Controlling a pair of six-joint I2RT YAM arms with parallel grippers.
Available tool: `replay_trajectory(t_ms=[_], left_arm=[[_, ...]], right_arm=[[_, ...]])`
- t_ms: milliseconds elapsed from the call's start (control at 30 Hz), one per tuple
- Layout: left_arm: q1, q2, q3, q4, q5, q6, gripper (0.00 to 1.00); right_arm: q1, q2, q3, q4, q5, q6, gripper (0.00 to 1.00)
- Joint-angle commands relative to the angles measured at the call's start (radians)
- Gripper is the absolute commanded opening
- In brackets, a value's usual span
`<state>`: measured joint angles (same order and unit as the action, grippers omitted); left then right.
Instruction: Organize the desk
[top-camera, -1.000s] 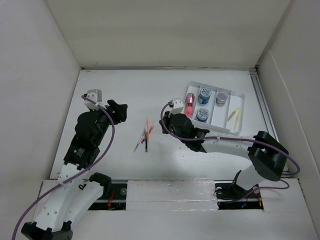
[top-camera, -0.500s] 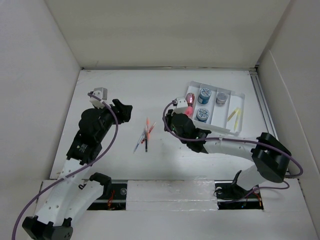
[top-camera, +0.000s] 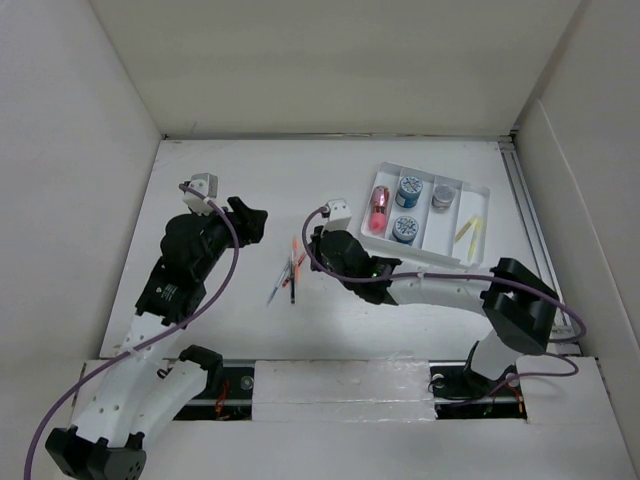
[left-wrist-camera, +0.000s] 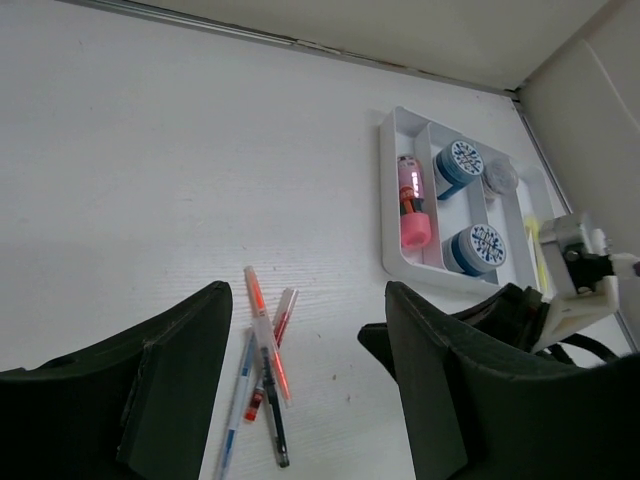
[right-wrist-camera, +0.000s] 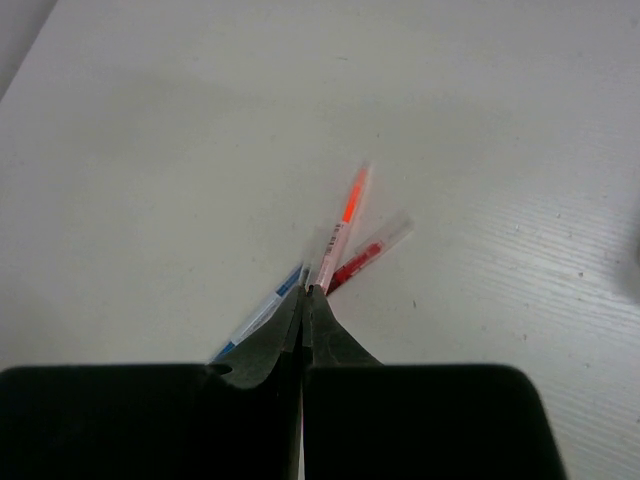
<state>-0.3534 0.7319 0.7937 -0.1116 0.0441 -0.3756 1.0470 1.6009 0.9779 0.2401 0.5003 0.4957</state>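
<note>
Right gripper (right-wrist-camera: 304, 300) is pinched closed on nothing, tips aimed at the pens (top-camera: 290, 272) crossed mid-frame on the desk (top-camera: 250, 180). Left gripper (left-wrist-camera: 300, 330) gapes empty. Going down closed could shove them apart, or snag two overlapping pens.

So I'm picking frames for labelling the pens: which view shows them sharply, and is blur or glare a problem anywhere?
Left wrist view: sharp and evenly lit, with the pens crisp and no glare; the fingers are dark shapes along the bottom. Right wrist view: the pens look soft and smeared, their colours bleeding. Top external view: even light and soft shadows, but the pens appear tiny.
</note>
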Motion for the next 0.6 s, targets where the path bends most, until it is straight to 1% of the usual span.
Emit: replay_trajectory(t_ms=[0, 133, 167, 233, 267, 333, 367, 433, 500, 567], left_arm=[[-0.002, -0.025, 0.032, 0.033, 0.003, -0.008, 0.58], [-0.002, -0.061, 0.021, 0.033, 0.022, -0.013, 0.58], [-0.002, -0.075, 0.019, 0.033, 0.023, -0.016, 0.58], [-0.002, -0.081, 0.021, 0.032, 0.026, -0.025, 0.58], [-0.002, -0.086, 0.021, 0.032, 0.03, -0.026, 0.58], [-0.015, -0.086, 0.021, 0.036, 0.039, -0.028, 0.59], [-0.015, -0.086, 0.024, 0.038, 0.042, -0.028, 0.59], [-0.015, -0.086, 0.025, 0.038, 0.046, -0.029, 0.59], [-0.015, -0.098, 0.027, 0.033, 0.042, -0.029, 0.59], [-0.024, -0.107, 0.027, 0.029, 0.033, -0.031, 0.59]], right_arm=[[0.002, 0.043, 0.074, -0.079, -0.036, 0.03, 0.0], [0.002, 0.112, 0.142, -0.143, -0.037, 0.049, 0.0], [0.002, 0.119, 0.145, -0.145, -0.036, 0.055, 0.05], [0.002, 0.134, 0.148, -0.136, -0.039, 0.066, 0.22], [0.002, 0.148, 0.16, -0.136, -0.048, 0.069, 0.38], [0.002, 0.174, 0.192, -0.166, -0.088, 0.083, 0.52], [0.011, 0.21, 0.212, -0.182, -0.097, 0.092, 0.54], [0.034, 0.246, 0.271, -0.237, -0.071, 0.119, 0.55], [0.057, 0.277, 0.303, -0.284, 0.005, 0.154, 0.51], [0.085, 0.284, 0.318, -0.323, 0.041, 0.187, 0.47]])
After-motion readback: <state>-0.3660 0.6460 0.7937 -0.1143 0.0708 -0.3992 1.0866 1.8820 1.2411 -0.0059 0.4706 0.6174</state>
